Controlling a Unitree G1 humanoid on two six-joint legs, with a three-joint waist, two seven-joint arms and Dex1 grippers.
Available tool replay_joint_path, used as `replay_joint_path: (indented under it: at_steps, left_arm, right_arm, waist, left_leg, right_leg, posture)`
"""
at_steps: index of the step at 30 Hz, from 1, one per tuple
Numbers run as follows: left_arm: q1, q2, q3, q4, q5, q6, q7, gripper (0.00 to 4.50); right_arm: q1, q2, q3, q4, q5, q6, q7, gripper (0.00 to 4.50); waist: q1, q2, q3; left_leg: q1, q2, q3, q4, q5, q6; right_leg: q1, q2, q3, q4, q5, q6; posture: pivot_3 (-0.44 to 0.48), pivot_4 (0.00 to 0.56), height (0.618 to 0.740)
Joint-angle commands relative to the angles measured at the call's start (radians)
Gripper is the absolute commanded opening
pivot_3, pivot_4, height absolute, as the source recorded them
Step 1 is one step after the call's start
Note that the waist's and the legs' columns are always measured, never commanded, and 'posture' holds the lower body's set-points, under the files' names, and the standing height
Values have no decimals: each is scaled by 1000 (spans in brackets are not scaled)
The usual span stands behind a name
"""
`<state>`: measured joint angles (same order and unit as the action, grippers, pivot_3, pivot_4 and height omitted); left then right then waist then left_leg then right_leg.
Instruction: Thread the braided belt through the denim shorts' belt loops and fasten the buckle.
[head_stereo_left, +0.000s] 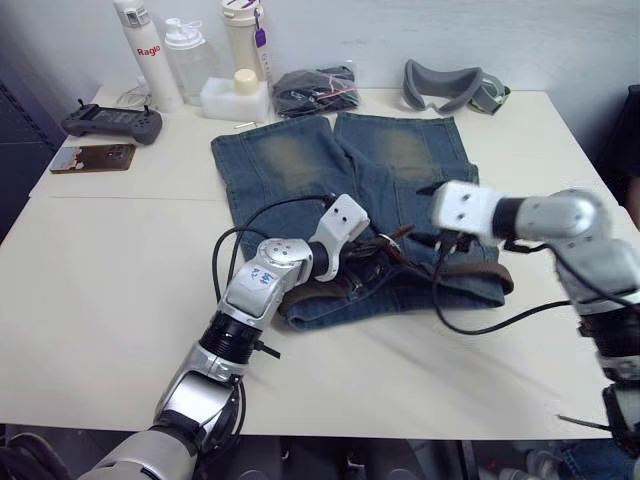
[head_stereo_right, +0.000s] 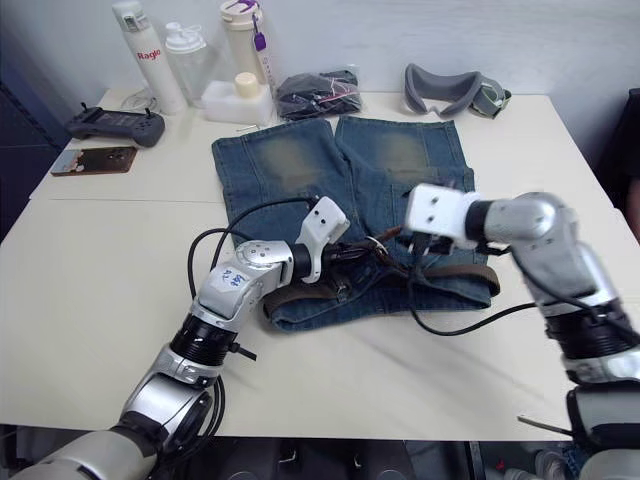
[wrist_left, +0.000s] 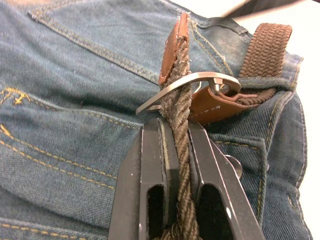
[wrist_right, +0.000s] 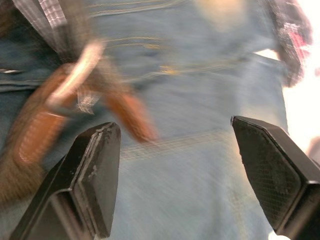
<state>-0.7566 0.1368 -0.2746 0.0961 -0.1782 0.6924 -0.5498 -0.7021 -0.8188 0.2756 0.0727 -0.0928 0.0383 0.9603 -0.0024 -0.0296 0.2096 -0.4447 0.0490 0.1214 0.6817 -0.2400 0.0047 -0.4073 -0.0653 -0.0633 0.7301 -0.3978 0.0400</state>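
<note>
Two grippers meet at the denim shorts (head_stereo_left: 300, 170): the left gripper (wrist_left: 175, 150) pinches the braided belt (wrist_left: 180, 115) lengthwise, the buckle (wrist_left: 200, 82) just beyond its tips, the right gripper (wrist_right: 175, 165) spread wide alongside.

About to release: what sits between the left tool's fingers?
In the left wrist view, the braided belt runs between the left tool's fingers, feeding through the buckle.

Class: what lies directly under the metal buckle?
Blue denim shorts lie beneath the buckle. The braided belt, pinched by the left gripper, passes through it and hides the frame's middle.
</note>
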Motion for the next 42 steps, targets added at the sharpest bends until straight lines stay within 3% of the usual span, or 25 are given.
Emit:
replay_joint_path:
  at_steps: [1,2,5,10,11,14,15,17,23,30,34,40,42]
  left_arm:
    - [-32,1,-1,-3,5,-45,-31,0]
    - [-38,5,-3,1,8,-54,-39,0]
    - [-48,8,-4,6,11,-68,-55,0]
    - [-48,4,-1,11,20,-75,-58,0]
    - [-47,5,-2,14,24,-79,-59,0]
    - [-44,9,-4,17,35,-75,-53,0]
    - [-45,10,-2,20,38,-72,-48,894]
    - [-39,20,15,-4,7,-41,-74,1593]
    - [6,97,101,-115,-84,65,-127,4401]
    - [58,123,112,-225,-146,141,-138,4460]
    - [22,104,113,-191,-134,128,-109,4460]
    - [-26,89,108,-151,-130,93,-108,4460]
    - [-51,65,106,-126,-132,76,-101,4460]
  right_arm:
    - [-26,3,-18,23,-28,-86,-7,3758]
    - [-32,9,-18,31,-32,-93,-4,3758]
    - [-44,16,-18,46,-36,-109,8,2947]
    - [-51,11,-36,41,-25,-115,30,354]
    - [-50,8,-41,35,-21,-112,36,28]
    - [-38,-6,-56,16,-15,-106,51,28]
    - [-33,-9,-61,12,-15,-104,55,0]
    - [-22,-22,-70,17,-19,-117,56,0]
    - [13,-92,-114,86,-33,-179,44,0]
    - [27,-168,-144,181,-46,-266,34,0]
    - [35,-180,-154,180,-30,-297,32,0]
    - [-9,-217,-152,256,-191,-369,-104,0]
    - [-9,-205,-146,214,-146,-386,-58,0]
  waist:
    - [0,1,0]
    - [0,1,0]
    - [-1,1,0]
    - [-1,1,0]
    - [0,1,0]
    - [0,1,0]
    - [0,1,0]
    - [0,1,0]
    - [-3,1,0]
    - [3,1,0]
    - [2,1,0]
    - [-1,1,0]
    - [0,1,0]
  left_leg:
    - [0,0,0,0,0,0]
    - [0,0,0,0,0,0]
    - [0,0,0,1,0,0]
    - [0,0,0,1,0,0]
    - [0,0,0,1,0,0]
    - [0,0,0,1,0,0]
    - [0,0,0,1,0,0]
    - [0,0,0,1,0,0]
    - [0,0,0,1,0,0]
    - [0,0,-1,1,0,0]
    - [0,0,-1,1,0,0]
    - [0,0,0,1,0,0]
    - [0,0,0,1,0,0]
  right_leg:
    - [0,0,0,0,0,0]
    - [0,0,0,0,0,0]
    - [0,0,0,0,0,0]
    - [0,0,0,0,0,0]
    - [0,0,0,0,0,0]
    - [0,0,0,0,0,0]
    - [0,0,0,0,0,0]
    - [0,0,0,1,0,0]
    - [0,0,0,1,0,0]
    - [0,0,0,0,0,0]
    - [1,0,0,0,0,0]
    - [1,0,0,1,0,0]
    - [1,0,0,1,0,0]
  posture:
    - [0,150,681]
    - [0,150,681]
    - [0,150,681]
    - [0,150,681]
    - [0,150,681]
    - [0,150,681]
    - [0,150,681]
    - [0,150,681]
    - [0,150,681]
    - [0,150,681]
    - [0,150,681]
    - [0,150,681]
    - [0,150,681]
